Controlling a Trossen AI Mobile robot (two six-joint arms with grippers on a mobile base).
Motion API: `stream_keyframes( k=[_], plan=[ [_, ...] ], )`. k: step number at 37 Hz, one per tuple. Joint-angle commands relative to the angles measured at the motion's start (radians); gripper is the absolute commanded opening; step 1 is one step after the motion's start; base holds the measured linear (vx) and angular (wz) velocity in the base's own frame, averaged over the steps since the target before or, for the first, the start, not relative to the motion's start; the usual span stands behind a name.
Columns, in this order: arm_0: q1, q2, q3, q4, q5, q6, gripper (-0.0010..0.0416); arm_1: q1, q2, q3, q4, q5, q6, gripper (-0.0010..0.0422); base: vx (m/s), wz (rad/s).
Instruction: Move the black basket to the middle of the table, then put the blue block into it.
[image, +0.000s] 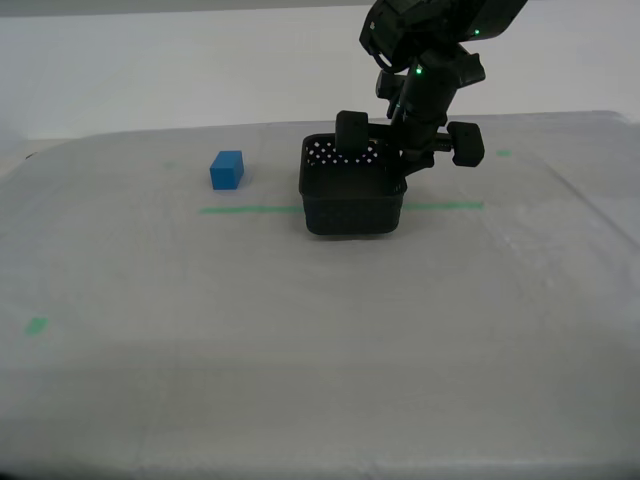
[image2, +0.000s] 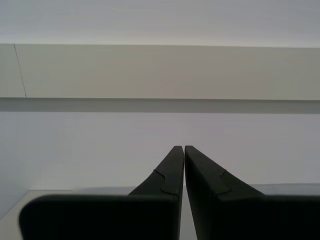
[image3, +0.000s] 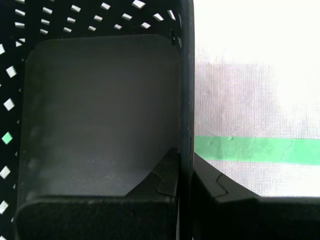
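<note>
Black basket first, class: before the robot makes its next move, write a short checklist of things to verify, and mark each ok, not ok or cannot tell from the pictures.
1. My first gripper has hold of the black basket: ok, its jaws are closed on one wall, one inside and one outside.
2. Basket upright on the table: ok.
3. Basket empty: ok, the first wrist view shows a bare floor.
4. Blue block clear of the basket: ok, it stands apart toward the exterior view's left.
5. Basket on the green tape line: ok, it sits across it.
6. My second gripper free: ok, jaws shut on nothing, facing a wall.
</note>
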Motion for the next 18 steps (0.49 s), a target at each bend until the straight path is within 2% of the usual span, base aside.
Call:
stream_keyframes(
  k=[1, 5, 18],
  plan=[
    [0.001, -0.001, 0.001, 0.0, 0.005, -0.011, 0.0004, 0.0, 0.0, 0.002, 0.005, -0.001, 0.003, 0.0, 0.0, 0.0],
    [0.001, -0.001, 0.001, -0.003, 0.004, -0.024, 0.0009, 0.0, 0.0, 0.002, 0.005, -0.001, 0.003, 0.0, 0.0, 0.0],
    [0.001, -0.001, 0.001, -0.009, 0.004, -0.024, 0.0057, 0.0, 0.0, 0.002, 0.005, -0.001, 0.003, 0.0, 0.0, 0.0]
  ],
)
